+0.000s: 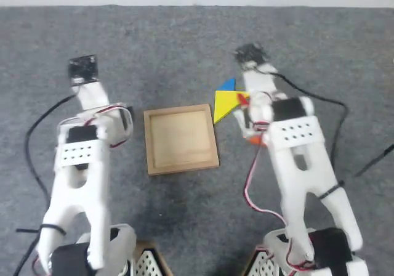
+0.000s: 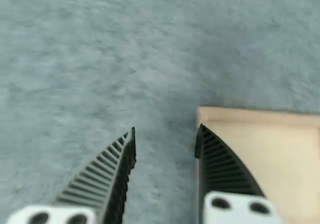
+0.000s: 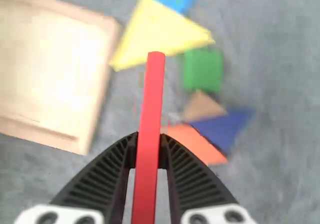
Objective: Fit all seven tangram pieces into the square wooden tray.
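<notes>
The right gripper (image 3: 148, 140) squeezes a thin red tangram piece (image 3: 154, 84), held on its edge. The left gripper (image 2: 165, 136) is spread apart beside the square wooden tray (image 2: 250, 115).

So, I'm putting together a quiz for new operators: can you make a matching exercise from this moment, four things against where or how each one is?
Things:
1. red piece
2. yellow triangle
3. wooden tray
4. left end effector

States:
A. open, at the tray's corner
B. flat on the grey mat beside the tray
C. gripped edge-on in the right end effector
D. holds no piece yet

Pairs: 1-C, 2-B, 3-D, 4-A.
</notes>
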